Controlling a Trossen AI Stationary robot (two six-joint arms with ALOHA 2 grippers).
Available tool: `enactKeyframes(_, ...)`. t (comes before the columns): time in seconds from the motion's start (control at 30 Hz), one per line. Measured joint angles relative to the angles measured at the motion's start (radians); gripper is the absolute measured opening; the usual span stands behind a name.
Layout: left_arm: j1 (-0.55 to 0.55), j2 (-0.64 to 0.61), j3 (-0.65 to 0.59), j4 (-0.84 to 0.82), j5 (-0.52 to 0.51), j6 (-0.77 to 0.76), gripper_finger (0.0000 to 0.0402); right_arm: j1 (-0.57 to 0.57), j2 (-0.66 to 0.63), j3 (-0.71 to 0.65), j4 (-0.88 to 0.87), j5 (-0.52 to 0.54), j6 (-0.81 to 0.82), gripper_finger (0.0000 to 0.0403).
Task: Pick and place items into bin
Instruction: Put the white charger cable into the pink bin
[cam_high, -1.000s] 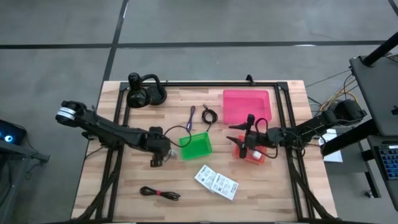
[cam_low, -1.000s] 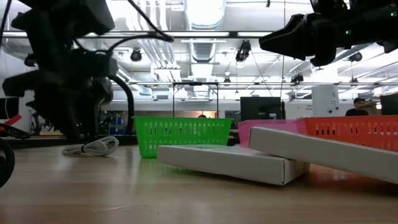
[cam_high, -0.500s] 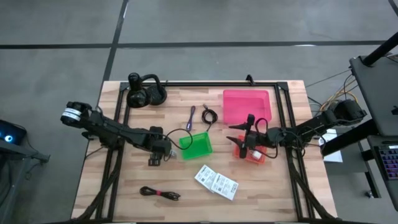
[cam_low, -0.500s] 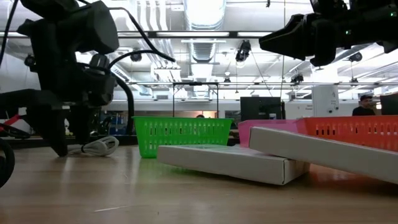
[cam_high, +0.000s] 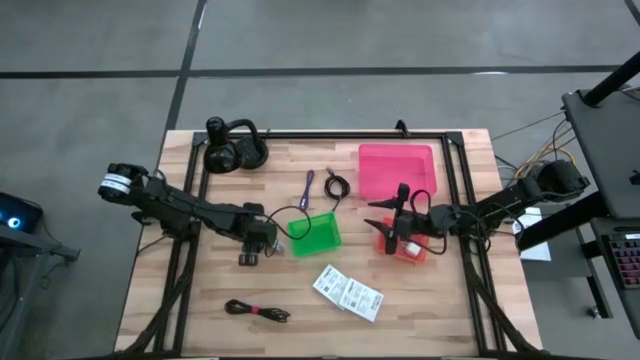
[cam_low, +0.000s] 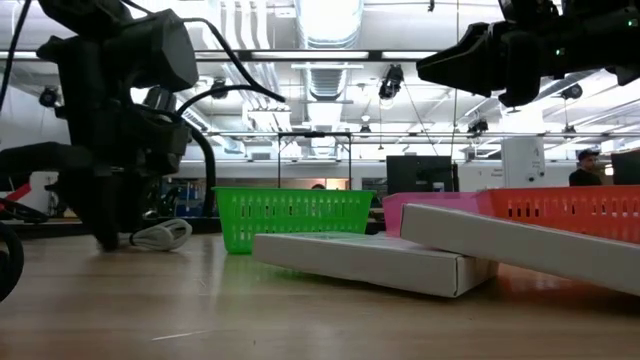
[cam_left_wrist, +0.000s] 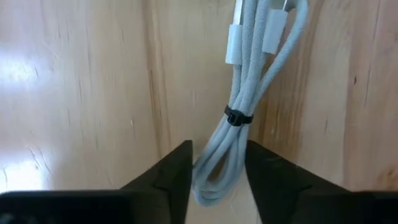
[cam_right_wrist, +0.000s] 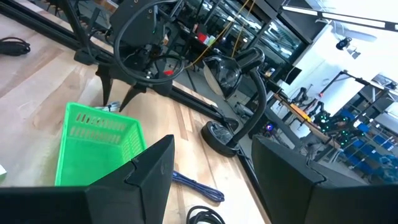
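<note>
Left wrist view: left gripper (cam_left_wrist: 216, 165), jaws spread, straddles an unlabelled white cable (cam_left_wrist: 249, 106).

The left arm's dark two-finger tool (cam_high: 248, 257) is pointed straight down, fingers (cam_left_wrist: 163, 177) spread apart. The right arm's dark tool (cam_high: 381, 228) is held level, raised, fingers parted.
</note>
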Motion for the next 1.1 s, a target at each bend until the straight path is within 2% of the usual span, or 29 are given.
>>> enactKeyframes(0.3,0.002,0.000,-0.001,0.010,-0.019,0.016,0.0018,0.000,0.000,0.000,0.000,0.000,-0.001,0.0201)
enactKeyframes(0.5,0.002,-0.015,0.000,0.002,0.011,0.015,0.0017,0.000,0.000,0.000,0.000,0.000,-0.001,0.0201)
enactKeyframes(0.63,-0.002,-0.042,0.030,-0.109,0.073,0.013,0.0017,0.000,0.000,0.000,0.000,0.000,-0.001,0.0201)
enactKeyframes(0.8,-0.002,-0.107,0.078,-0.188,0.094,0.014,0.0017,0.000,0.000,0.000,0.000,0.000,0.000,0.0201)
enactKeyframes(1.1,-0.003,-0.251,0.104,-0.068,0.104,0.047,0.0017,0.000,0.000,0.000,0.000,0.000,0.002,0.0201)
